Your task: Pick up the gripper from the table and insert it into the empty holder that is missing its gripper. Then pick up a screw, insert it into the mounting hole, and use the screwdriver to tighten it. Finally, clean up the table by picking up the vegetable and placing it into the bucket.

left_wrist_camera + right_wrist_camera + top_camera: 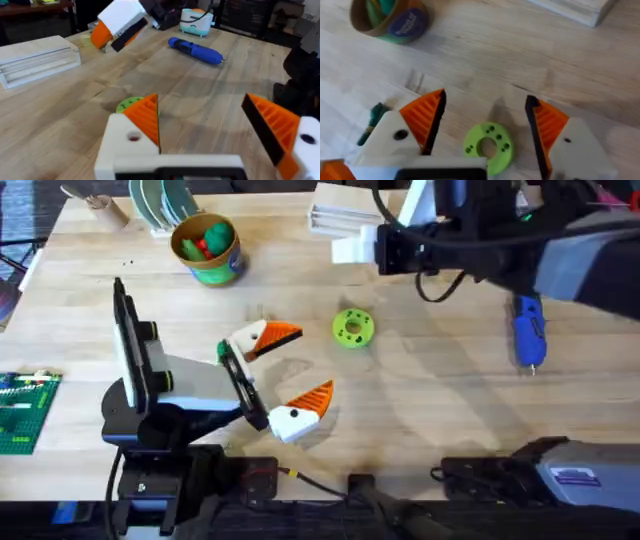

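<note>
Insert step looks done, judging by the layout: all white mounts in sight carry orange tips, so can't pick out an empty holder. Left gripper (300,363) low over the table (450,410), jaws wide, nothing between them. Right gripper (485,97) up over the far side, jaws wide too, empty, looking down on the lime-green disc (488,147). Screwdriver (528,330) lying flat on the right side, well apart from both grippers, untouched for now. Mounting hole (133,136) on one left-gripper finger shows something reddish inside; no screw seated yet. Bucket (207,248) at far left, upright, with green and red pieces inside. Small dark-green item (222,352) on the table just beside the left gripper's far finger; can't tell what it is. Best read: the screw-picking step, right gripper going to the lime-green disc for a screw. Tightening after that: needs the right arm to go down onto the screwdriver, close along its barrel, then line the bit square with the hole. If the green item is a vegetable: needs a pick and a carry to the bucket.
</note>
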Available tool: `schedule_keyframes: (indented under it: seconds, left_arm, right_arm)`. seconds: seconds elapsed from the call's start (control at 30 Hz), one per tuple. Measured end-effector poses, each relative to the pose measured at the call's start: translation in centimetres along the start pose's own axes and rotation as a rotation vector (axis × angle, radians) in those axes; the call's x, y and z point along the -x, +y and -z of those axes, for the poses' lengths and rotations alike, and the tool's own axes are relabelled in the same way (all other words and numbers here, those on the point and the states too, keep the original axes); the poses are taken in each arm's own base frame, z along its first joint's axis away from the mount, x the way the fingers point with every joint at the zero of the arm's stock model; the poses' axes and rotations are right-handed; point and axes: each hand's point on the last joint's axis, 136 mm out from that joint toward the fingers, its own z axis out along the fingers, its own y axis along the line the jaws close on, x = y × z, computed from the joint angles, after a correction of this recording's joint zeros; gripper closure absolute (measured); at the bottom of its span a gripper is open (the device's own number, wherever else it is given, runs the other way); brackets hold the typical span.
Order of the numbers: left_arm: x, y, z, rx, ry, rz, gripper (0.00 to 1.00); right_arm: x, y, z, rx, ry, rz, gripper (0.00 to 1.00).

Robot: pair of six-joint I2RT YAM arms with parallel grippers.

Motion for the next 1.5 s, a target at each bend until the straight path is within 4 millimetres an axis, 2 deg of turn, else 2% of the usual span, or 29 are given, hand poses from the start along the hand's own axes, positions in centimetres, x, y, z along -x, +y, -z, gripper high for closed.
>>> schedule_keyframes:
  seconds: [0.17, 0.33, 0.43, 0.67, 0.73, 0.9, 1.07, 1.17, 1.23, 1.33, 1.5]
  left_arm:
    - [0.0, 0.0, 0.0, 0.000, 0.000, 0.000, 0.008]
    - [0.0, 0.0, 0.0, -0.001, 0.000, 0.000, 0.008]
    - [0.0, 0.0, 0.0, -0.001, 0.000, 0.000, 0.008]
    - [0.0, 0.0, 0.0, -0.001, 0.000, 0.000, 0.009]
    - [0.0, 0.0, 0.0, -0.001, 0.000, 0.000, 0.008]
    - [0.0, 0.0, 0.0, -0.001, 0.000, 0.001, 0.008]
    - [0.0, 0.0, 0.0, -0.001, 0.000, 0.000, 0.008]
    - [0.0, 0.0, 0.0, -0.001, 0.000, 0.000, 0.008]
    - [0.0, 0.0, 0.0, -0.001, 0.000, 0.001, 0.009]
    - [0.0, 0.0, 0.0, -0.001, 0.000, 0.000, 0.008]
    - [0.0, 0.0, 0.0, -0.001, 0.000, 0.000, 0.008]
  right_arm:
    - [-1.4, -2.1, 2.3, -0.168, 0.140, 0.049, 0.029]
    - [-2.4, -2.9, 3.6, -0.231, 0.222, 0.067, 0.028]
    - [-2.6, -2.6, 4.2, -0.222, 0.237, 0.063, 0.028]
    - [-1.2, -1.0, 5.9, -0.171, 0.187, 0.069, 0.026]
    - [-1.7, -0.8, 5.9, -0.160, 0.212, 0.065, 0.026]
    - [-4.7, 0.0, 5.9, -0.165, 0.328, 0.118, 0.026]
    - [-7.1, 1.6, 5.0, -0.180, 0.401, 0.225, 0.025]
    - [-8.7, 1.7, 4.5, -0.187, 0.440, 0.251, 0.029]
    - [-9.9, 1.3, 4.1, -0.200, 0.474, 0.254, 0.055]
    - [-11.3, 0.9, 3.6, -0.213, 0.517, 0.257, 0.155]
    - [-12.1, 1.3, 2.5, -0.207, 0.534, 0.276, 0.196]
